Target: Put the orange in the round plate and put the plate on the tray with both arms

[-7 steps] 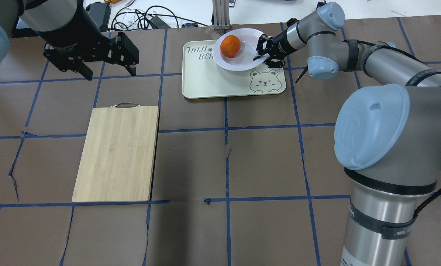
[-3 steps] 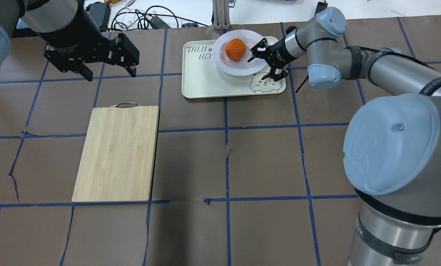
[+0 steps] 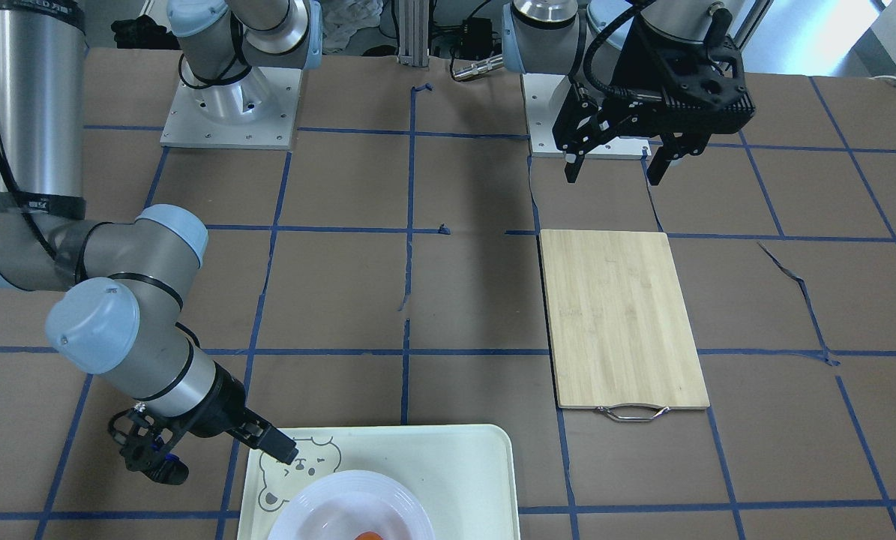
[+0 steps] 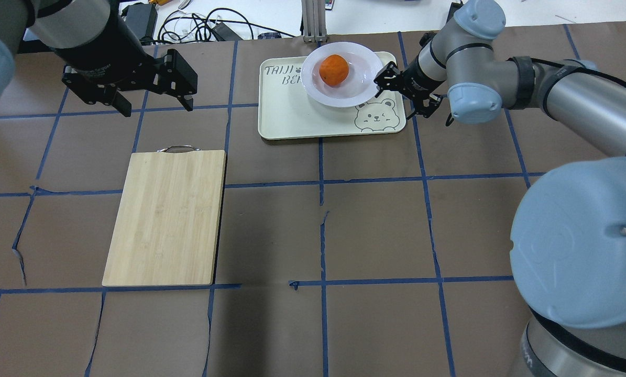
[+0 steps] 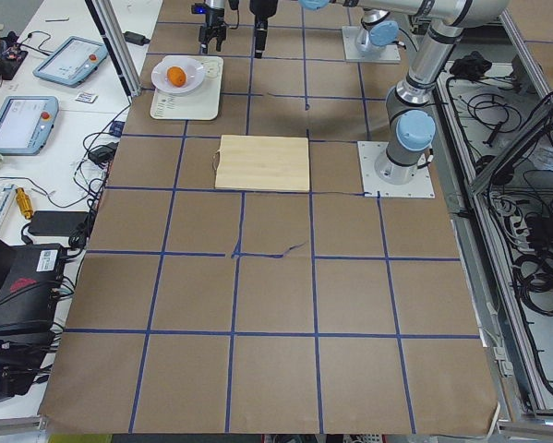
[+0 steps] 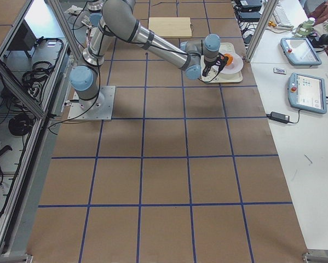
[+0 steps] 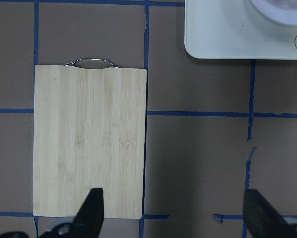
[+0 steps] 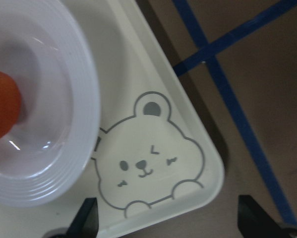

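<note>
The black left gripper (image 4: pixel 156 106) hangs spread and empty over the tabletop's far left. The glossy white round plate (image 4: pixel 362 94), holding the small bright orange (image 4: pixel 334 70), now lies flat on the cream rectangular tray (image 4: pixel 292 119). The black right gripper (image 4: pixel 403 97) has drawn back from the plate's rim, spread and empty.

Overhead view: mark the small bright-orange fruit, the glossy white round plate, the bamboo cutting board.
Orange fruit (image 4: pixel 333 70), overhead view, top.
White plate (image 4: pixel 344 100), overhead view, near rim.
Cutting board (image 4: pixel 165 217), overhead view, centre.
</note>
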